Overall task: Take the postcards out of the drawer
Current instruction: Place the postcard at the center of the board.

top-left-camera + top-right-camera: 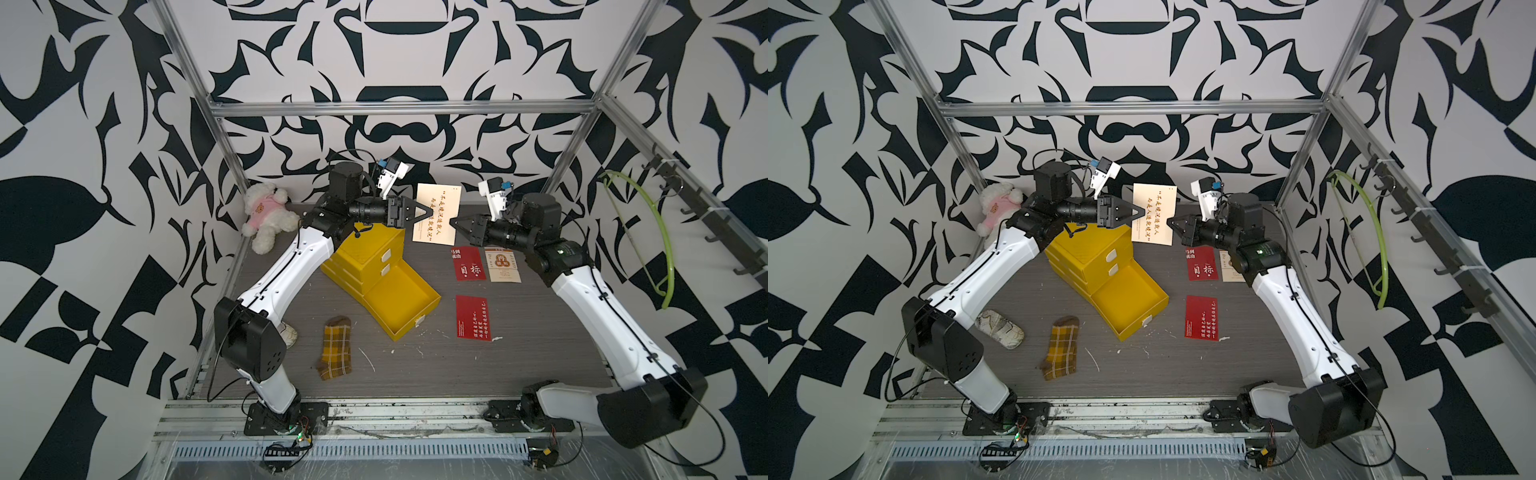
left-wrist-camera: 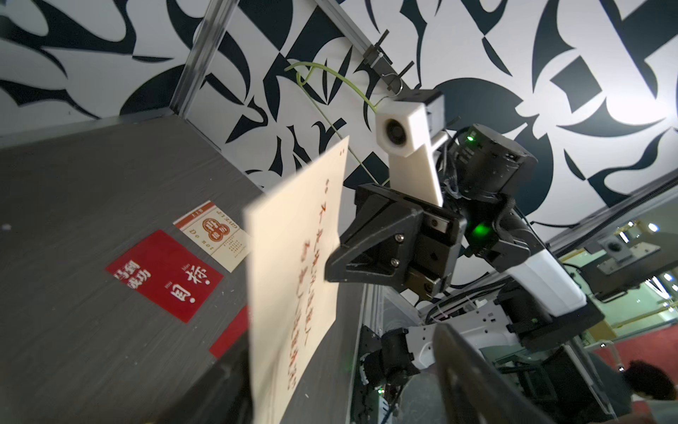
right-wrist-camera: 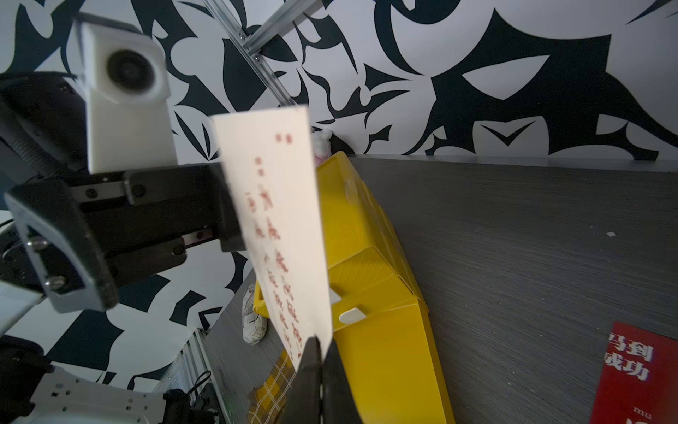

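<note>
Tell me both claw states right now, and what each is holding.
The left claw: open, gripping nothing.
The right claw: shut on the edge of the cream postcard, held upright above the table.

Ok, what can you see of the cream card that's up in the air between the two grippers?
The cream card is a thin, stiff-looking rectangle printed with columns of orange-red Chinese script. It hangs clear of the table, long sides upright, flat and uncreased. The right gripper is shut on one long edge, low down. The left gripper stands open around the opposite edge; whether it touches the card is unclear.
</note>
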Available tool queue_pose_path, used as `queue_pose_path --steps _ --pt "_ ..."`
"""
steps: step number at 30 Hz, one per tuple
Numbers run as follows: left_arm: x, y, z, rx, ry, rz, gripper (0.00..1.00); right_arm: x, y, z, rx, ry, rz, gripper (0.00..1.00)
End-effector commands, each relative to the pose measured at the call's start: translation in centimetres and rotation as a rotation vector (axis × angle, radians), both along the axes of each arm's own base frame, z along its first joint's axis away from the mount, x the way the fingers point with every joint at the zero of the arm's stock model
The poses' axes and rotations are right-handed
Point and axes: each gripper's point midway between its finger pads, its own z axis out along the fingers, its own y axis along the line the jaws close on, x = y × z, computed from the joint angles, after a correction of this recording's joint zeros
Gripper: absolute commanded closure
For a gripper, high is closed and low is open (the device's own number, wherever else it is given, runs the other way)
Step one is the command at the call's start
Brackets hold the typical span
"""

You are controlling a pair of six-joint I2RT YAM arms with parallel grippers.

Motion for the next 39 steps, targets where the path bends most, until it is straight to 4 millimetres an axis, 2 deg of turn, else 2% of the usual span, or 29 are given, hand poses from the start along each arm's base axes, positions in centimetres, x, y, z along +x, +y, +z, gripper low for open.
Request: queue_pose_path --steps 1,4,9,13,15,18,23,29,32,34,39 --pt "0.7 1.1 -0.6 0.039 -0.026 0.067 0.0 -1.3 -1.3 0.8 -0.063 -0.025 -0.017 1.0" --pt "1.5 2.3 -1.3 0.072 -0.04 0.137 0.01 -1.8 -2.4 -1.3 -0.122 0.05 -0.037 1.0" --pt "2.2 4.4 -2.7 0.15 -0.077 0.261 0.01 -2.8 -5.4 -5.3 -0.239 0.208 -0.126 1.0" --pt "2.6 6.2 -3.6 0.206 -0.107 0.348 0.01 -4.0 -8.6 -9.0 -0.39 0.349 -0.228 1.0" --pt "2.8 7.2 -3.9 0.213 -0.109 0.376 0.01 -4.9 -10.8 -11.2 -0.486 0.442 -0.299 1.0" --pt "2.8 7.8 -4.4 0.213 -0.102 0.387 0.01 -6.1 -12.9 -13.8 -0.542 0.569 -0.346 1.0" --pt "2.0 7.4 -5.7 0.18 -0.056 0.351 0.01 -7.3 -15.4 -17.4 -0.629 0.714 -0.39 1.0" --pt "1.8 7.2 -7.4 0.149 -0.002 0.347 0.01 -6.8 -16.9 -21.1 -0.689 0.82 -0.382 1.0" --pt "2.3 7.6 -7.8 0.146 -0.006 0.392 0.01 -6.2 -16.9 -21.9 -0.699 0.836 -0.373 1.0" --pt "2.4 7.8 -8.0 0.15 -0.011 0.408 0.01 -6.1 -17.7 -23.0 -0.738 0.871 -0.386 1.0" --pt "2.4 8.8 -8.2 0.206 -0.052 0.45 0.01 -6.3 -18.2 -25.5 -0.77 0.947 -0.365 1.0"
